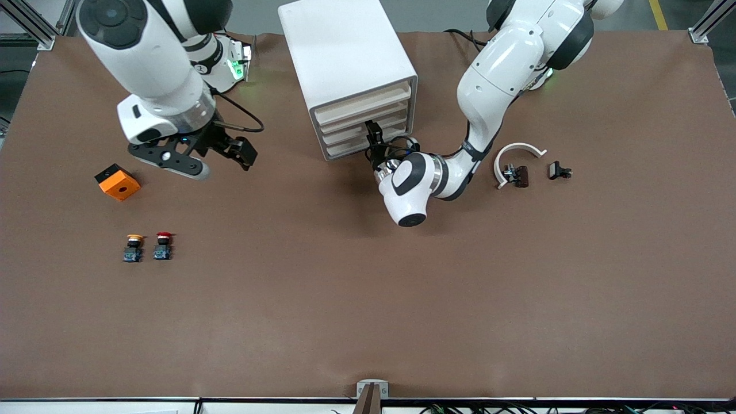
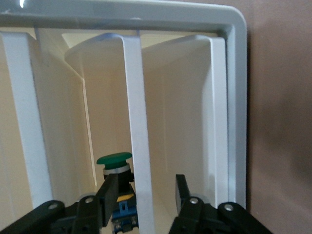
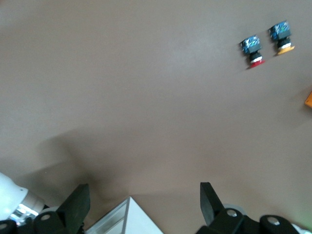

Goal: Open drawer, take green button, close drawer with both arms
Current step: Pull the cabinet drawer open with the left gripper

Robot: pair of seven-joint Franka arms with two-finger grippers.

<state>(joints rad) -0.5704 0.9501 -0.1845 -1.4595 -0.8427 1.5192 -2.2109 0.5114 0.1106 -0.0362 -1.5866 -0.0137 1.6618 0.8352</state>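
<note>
At the cabinet (image 1: 351,75) front, left gripper (image 2: 144,197) spread around a drawer lip, gripping nothing.
Right gripper (image 1: 198,152) hangs wide open, empty, over bare table (image 1: 368,299); inside a drawer sits the button (image 2: 117,183), glossy round green cap, black-and-blue body.

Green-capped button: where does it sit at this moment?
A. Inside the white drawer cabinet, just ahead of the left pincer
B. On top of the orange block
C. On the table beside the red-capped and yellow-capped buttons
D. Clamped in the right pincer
A: the left wrist view shows the green-capped button inside the white drawer cabinet, between the open fingers of the left pincer.
</note>
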